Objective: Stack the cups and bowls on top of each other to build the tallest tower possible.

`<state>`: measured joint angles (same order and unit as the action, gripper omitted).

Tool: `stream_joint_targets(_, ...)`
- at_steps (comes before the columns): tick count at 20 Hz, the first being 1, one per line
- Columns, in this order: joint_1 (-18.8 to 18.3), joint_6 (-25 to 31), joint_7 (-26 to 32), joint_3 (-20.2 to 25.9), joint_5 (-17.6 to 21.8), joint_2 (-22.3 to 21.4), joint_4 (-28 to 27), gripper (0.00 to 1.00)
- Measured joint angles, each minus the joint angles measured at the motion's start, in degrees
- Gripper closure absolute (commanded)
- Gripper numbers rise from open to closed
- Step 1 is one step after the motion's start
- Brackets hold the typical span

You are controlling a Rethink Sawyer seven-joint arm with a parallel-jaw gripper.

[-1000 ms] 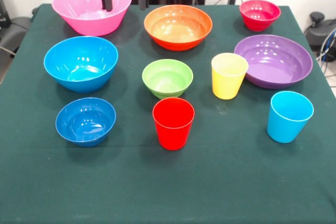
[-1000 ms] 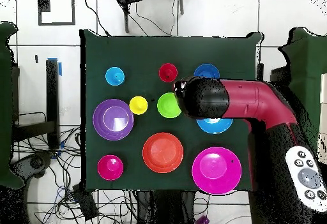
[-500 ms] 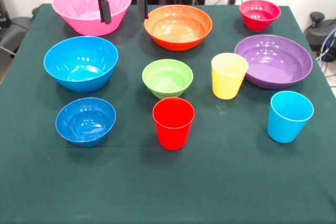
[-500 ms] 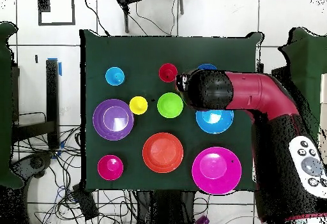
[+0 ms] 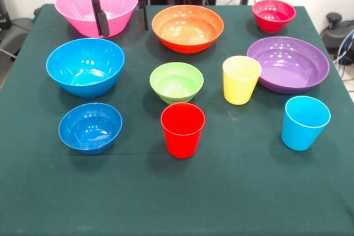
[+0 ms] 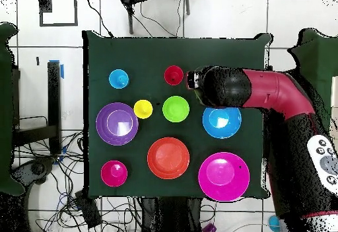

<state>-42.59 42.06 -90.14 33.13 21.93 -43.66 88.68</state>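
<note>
Front view: gripper [image 5: 122,19] hangs with its two dark fingers [image 5: 102,15] spread apart, nothing between them; its red body is cut off by the top edge; left finger overlaps the pink bowl [image 5: 83,7], right finger sits in the gap between pink bowl and orange bowl [image 5: 188,28]; height above the green table [image 5: 232,192] hard to judge. Taking the green bowl [image 5: 176,82] as landmark: red cup [image 5: 182,129] just in front of it; yellow cup [image 5: 241,79] beside it to the right; large blue bowl [image 5: 85,67] to its left; small blue bowl [image 5: 90,127] front-left; orange bowl right behind it; purple bowl [image 5: 288,63] further right past the yellow cup; small red bowl [image 5: 273,15] far back right; sky-blue cup [image 5: 305,122] front-right, well apart. Everything stands singly, upright, nothing stacked.

Overhead view: arm [image 6: 264,100] covers the gripper and hides the small blue bowl completely; arm also clips the top edge of the large blue bowl [image 6: 222,123]; green bowl [image 6: 175,108] just clear of the arm; red cup [image 6: 173,75] above it; yellow cup [image 6: 143,108] beside it; the rest unobstructed.
</note>
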Motion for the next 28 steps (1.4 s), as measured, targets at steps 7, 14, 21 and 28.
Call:
stream_joint_targets(7,-0.80,0.26,0.15,1.18,0.02,1.91,-1.84,0.00)
stream_joint_targets(14,-1.91,0.31,1.85,2.88,2.91,2.93,-2.65,0.00)
stream_joint_targets(21,-3.03,0.31,3.84,3.77,5.55,3.84,-2.66,0.00)
stream_joint_targets(28,-3.35,0.48,4.80,4.26,7.37,4.07,-2.70,0.00)
